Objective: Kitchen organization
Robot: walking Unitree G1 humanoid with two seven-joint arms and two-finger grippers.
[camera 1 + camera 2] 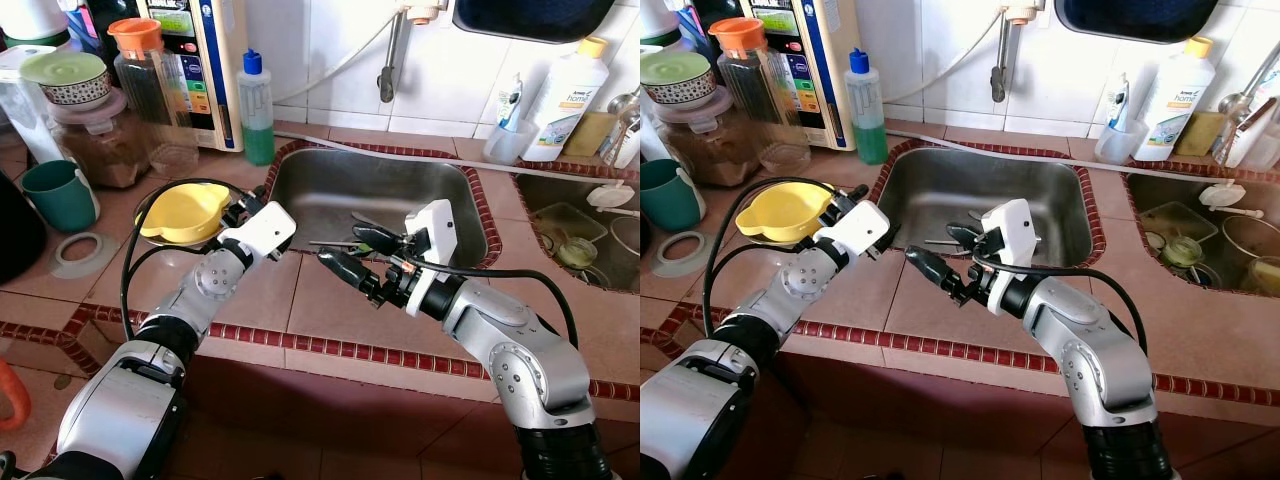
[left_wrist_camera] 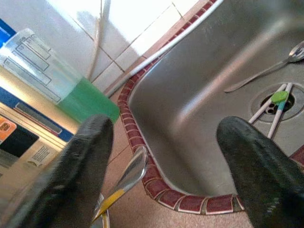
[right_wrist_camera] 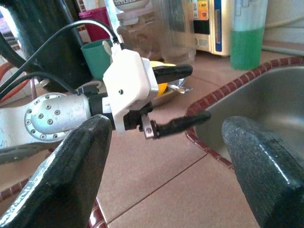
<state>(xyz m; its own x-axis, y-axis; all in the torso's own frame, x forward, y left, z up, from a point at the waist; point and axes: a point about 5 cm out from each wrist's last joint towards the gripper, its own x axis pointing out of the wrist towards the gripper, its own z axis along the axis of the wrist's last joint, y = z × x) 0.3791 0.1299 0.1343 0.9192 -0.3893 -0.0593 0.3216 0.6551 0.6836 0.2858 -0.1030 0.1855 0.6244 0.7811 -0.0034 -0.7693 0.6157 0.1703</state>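
1. The left gripper (image 1: 250,208) has its fingers (image 2: 80,161) wide apart and holds nothing. It hovers at the left rim of the sink (image 1: 300,170), just beside the yellow bowl (image 1: 183,212).

2. The right gripper (image 1: 352,252) also has its fingers (image 3: 85,156) spread and is empty. It hovers over the front edge of the sink and points toward 9 o'clock, at the left gripper.

3. The step in hand seems to be taking the cutlery out of the sink. To do it well, I would turn one gripper downward first, lower it slowly to the basin floor, and close across a thin handle, not along it, because flat metal slips easily.

4. A spoon (image 2: 266,71) lies on the basin floor, at about 1 o'clock from the left fingers in the left wrist view, well apart from them.

5. Two chopsticks (image 2: 275,107) with a green piece lie over the drain (image 2: 263,99), beside the spoon.

6. Another spoon (image 2: 128,175) rests just beyond the left fingers, near the bowl.
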